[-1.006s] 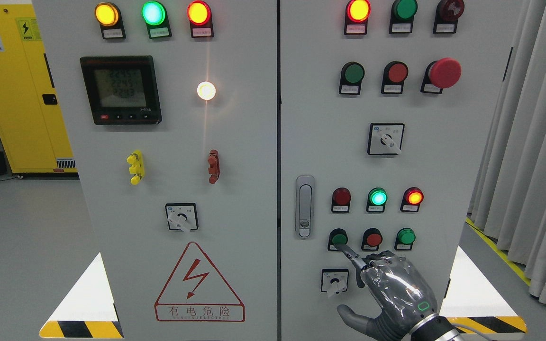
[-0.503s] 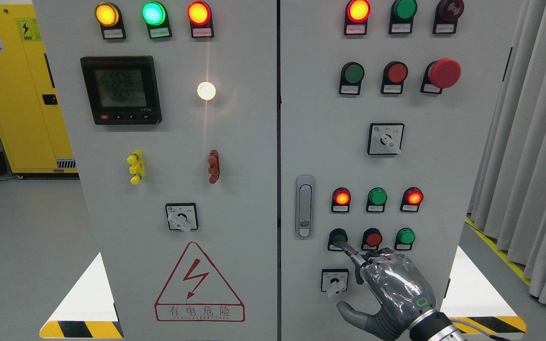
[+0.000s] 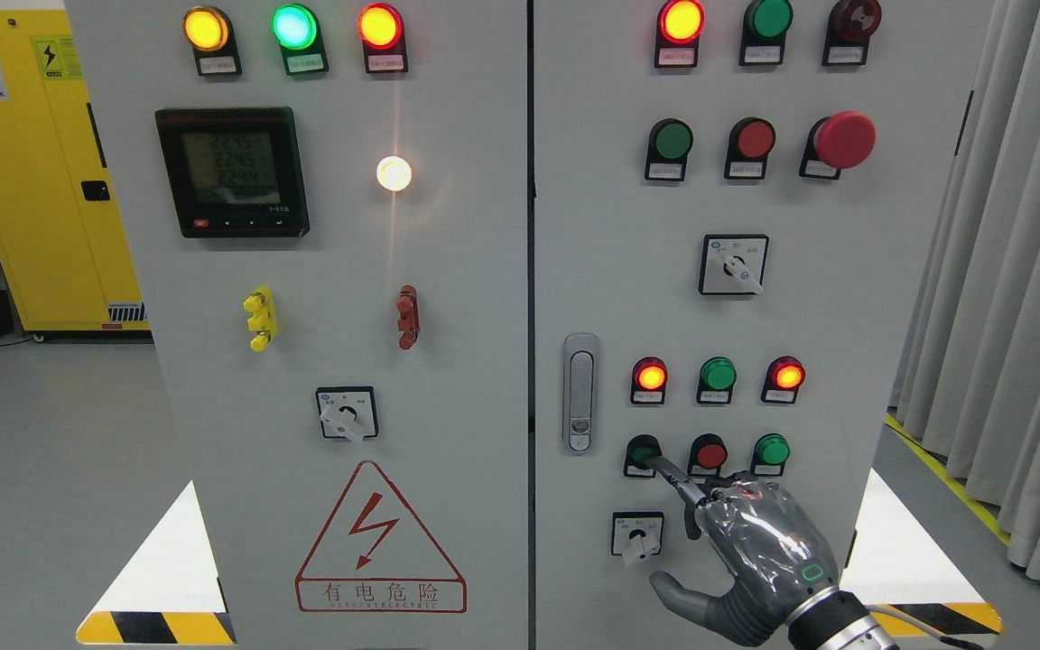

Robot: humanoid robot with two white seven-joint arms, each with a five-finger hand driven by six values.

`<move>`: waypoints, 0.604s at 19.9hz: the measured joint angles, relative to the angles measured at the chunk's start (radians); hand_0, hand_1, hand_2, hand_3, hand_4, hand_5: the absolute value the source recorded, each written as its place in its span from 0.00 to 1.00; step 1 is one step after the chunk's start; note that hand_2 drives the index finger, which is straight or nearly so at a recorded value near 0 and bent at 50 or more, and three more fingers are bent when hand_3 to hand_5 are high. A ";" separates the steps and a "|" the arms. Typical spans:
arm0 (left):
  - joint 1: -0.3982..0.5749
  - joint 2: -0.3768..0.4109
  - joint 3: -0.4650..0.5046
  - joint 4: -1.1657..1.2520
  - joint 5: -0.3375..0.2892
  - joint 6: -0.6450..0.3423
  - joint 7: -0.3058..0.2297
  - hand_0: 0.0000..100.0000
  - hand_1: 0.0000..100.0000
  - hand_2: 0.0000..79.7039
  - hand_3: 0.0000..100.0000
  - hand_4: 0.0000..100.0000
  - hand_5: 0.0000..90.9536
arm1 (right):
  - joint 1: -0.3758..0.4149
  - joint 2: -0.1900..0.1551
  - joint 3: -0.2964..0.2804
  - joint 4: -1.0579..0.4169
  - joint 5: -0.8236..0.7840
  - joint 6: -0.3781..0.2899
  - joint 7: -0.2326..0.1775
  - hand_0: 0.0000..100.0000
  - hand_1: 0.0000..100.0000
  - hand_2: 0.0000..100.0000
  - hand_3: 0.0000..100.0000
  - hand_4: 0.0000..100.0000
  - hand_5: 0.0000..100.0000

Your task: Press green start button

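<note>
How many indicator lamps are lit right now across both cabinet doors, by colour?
Red lamps: 4
Green lamp: 1
Yellow lamp: 1
White lamp: 1
Total: 7 lit

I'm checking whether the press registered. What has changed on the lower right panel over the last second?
The left red lamp came on and the green lamp beside it went dark; the right red lamp stayed lit. The right hand barely moved, its index fingertip still on the green button.
</note>
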 measured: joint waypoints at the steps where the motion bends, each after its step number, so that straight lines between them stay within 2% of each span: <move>1: 0.000 0.000 0.000 0.000 0.000 0.000 0.000 0.12 0.56 0.00 0.00 0.00 0.00 | 0.000 0.000 -0.002 0.001 -0.001 -0.001 -0.001 0.24 0.61 0.00 0.67 0.65 0.43; 10: 0.000 0.000 0.000 0.000 0.000 0.000 0.000 0.12 0.56 0.00 0.00 0.00 0.00 | 0.010 -0.001 -0.015 -0.015 -0.040 -0.004 0.007 0.25 0.61 0.00 0.67 0.65 0.44; 12: 0.000 0.000 0.000 0.000 0.000 0.000 0.000 0.12 0.56 0.00 0.00 0.00 0.00 | 0.020 -0.001 -0.019 -0.029 -0.068 0.016 0.011 0.26 0.60 0.00 0.66 0.65 0.44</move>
